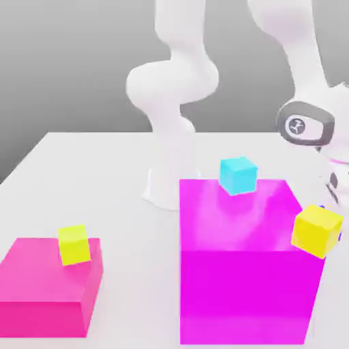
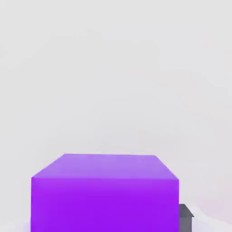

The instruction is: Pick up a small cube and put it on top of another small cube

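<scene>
The jaws stand clamped on the cube [image 2: 105, 199], one finger [image 2: 186, 218] flush against its side face. The cube sits between them above the bare table [image 2: 113, 81]. Judged rigid, light and smooth-faced, it is best held on two opposite flat sides, centred, because an off-centre hold may let it pivot.
</scene>
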Robot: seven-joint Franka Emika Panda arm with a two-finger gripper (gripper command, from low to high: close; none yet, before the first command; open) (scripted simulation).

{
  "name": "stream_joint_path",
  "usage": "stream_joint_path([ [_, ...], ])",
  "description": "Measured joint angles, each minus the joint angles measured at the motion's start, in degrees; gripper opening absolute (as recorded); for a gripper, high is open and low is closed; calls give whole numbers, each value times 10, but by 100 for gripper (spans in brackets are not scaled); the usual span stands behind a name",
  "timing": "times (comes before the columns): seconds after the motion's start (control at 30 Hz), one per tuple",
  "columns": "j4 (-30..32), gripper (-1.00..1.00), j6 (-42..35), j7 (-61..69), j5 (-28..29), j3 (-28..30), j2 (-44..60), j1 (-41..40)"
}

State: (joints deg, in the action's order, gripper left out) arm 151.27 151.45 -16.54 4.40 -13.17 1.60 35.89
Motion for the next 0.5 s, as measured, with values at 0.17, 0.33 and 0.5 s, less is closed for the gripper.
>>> stream_joint_path([
  [0.17,-7,-100,-112,-2,-27,27,-104,-25],
  [0.33,-13,-100,-225,-20,-32,55,-209,-57],
  [0.5,-11,-100,-324,-37,-34,85,-312,-94],
])
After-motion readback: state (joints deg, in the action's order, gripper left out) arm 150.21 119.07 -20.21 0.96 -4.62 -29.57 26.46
